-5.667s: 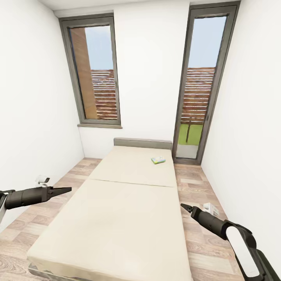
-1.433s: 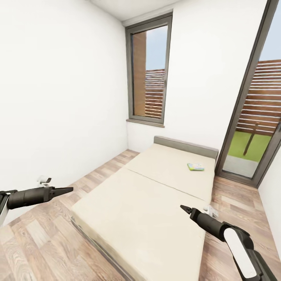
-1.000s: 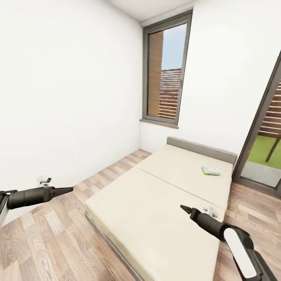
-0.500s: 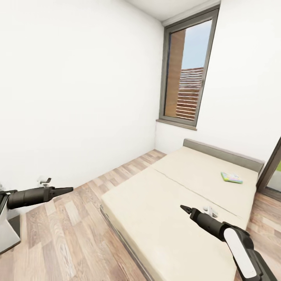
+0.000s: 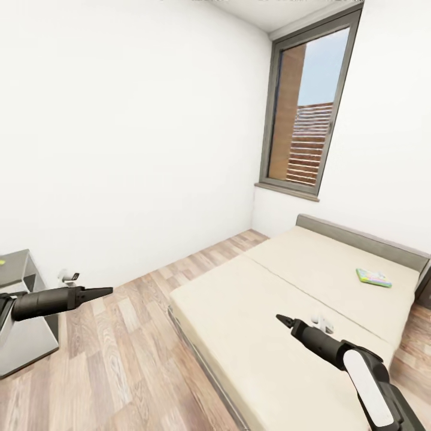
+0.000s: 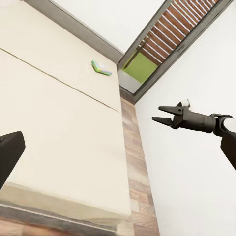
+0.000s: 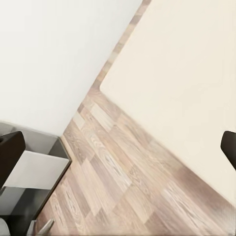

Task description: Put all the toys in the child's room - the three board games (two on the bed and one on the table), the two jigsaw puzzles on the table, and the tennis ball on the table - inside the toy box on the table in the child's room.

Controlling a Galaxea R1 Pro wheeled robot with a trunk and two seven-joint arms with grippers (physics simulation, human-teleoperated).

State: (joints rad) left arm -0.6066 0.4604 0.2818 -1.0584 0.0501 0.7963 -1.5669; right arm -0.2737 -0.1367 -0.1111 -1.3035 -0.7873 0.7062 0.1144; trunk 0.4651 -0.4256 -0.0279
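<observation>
At the far left of my head view, the dark grey cabinet end of the table (image 5: 18,281) edges in, a yellow-green speck on its top too small for me to name. Just beside it my left end effector (image 5: 106,291) hangs empty over the wood-plank floor (image 5: 137,359), fingers spread wide open. The white wall (image 5: 131,131) runs behind to a tall dark-framed window (image 5: 305,114). The bed (image 5: 281,311) fills the right half, beige mattress on a dark frame, low grey headboard (image 5: 359,238) at the far end. My right end effector (image 5: 280,319) hovers above the mattress holding nothing; in the left wrist view its two fingers (image 6: 164,113) stand parted. One board game (image 5: 373,277), a thin green-and-white box, lies flat on the mattress near the headboard, well apart from both arms; the left wrist view shows it too (image 6: 101,68). My right wrist view takes in the bed's corner, the floor and the table's light grey door panel (image 7: 34,169)
</observation>
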